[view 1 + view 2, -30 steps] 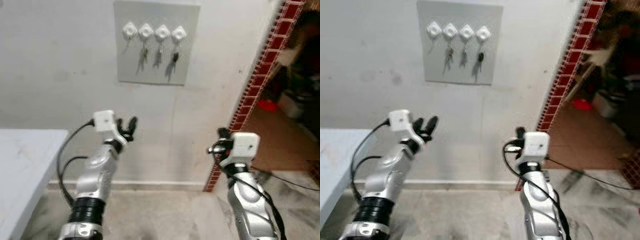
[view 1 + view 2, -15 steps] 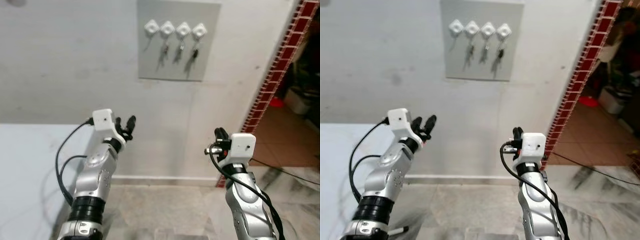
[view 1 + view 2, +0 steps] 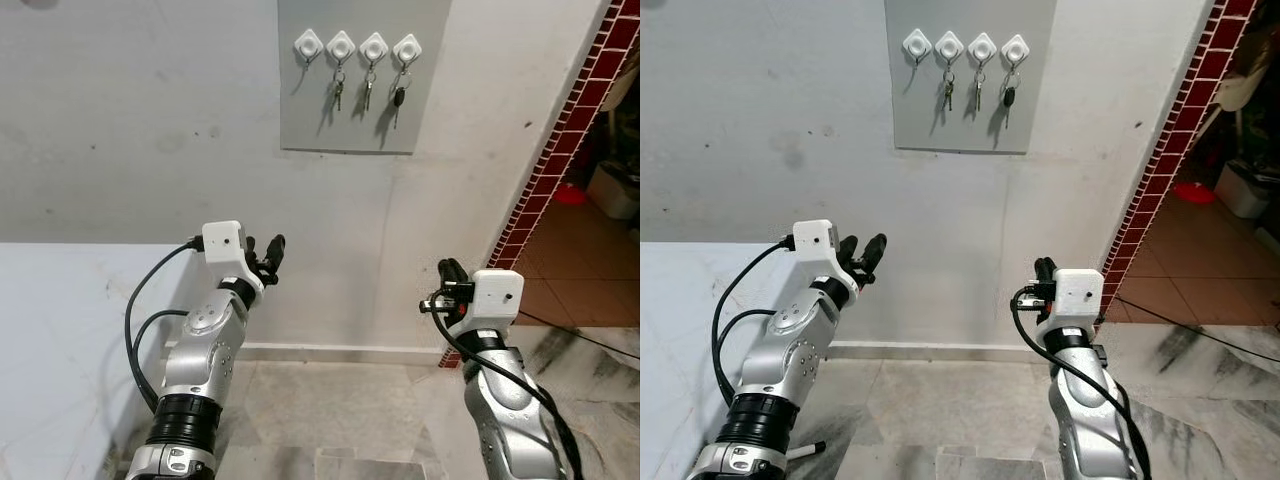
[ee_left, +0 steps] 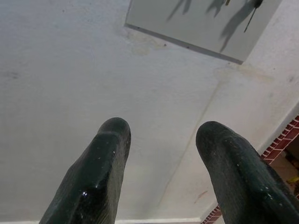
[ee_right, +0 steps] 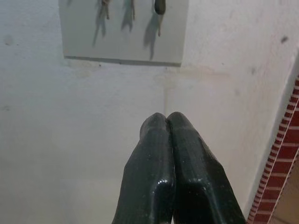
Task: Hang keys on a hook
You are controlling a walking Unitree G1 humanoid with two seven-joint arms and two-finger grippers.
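A grey board [image 3: 360,125] on the white wall carries a row of white hooks. The leftmost hook [image 3: 309,43] is bare. Keys [image 3: 337,90] hang from the other three, the rightmost a black-headed key [image 3: 398,97]. My left gripper [image 3: 265,255] is raised well below the board, pointing at the wall, open with nothing between its fingers [image 4: 110,140]. My right gripper [image 3: 450,272] is held up at about the same height to the right, shut with nothing in it; its fingers [image 5: 156,135] press together.
A white table [image 3: 60,330] stands at my left against the wall. A red brick pillar [image 3: 560,150] edges a doorway on the right, with a brown floor and clutter behind it. Marble floor [image 3: 330,420] lies between me and the wall.
The camera has swung, so the board now sits higher and further right, and the picture is sharper. Both arms have shifted sideways but stay raised at about the same height.
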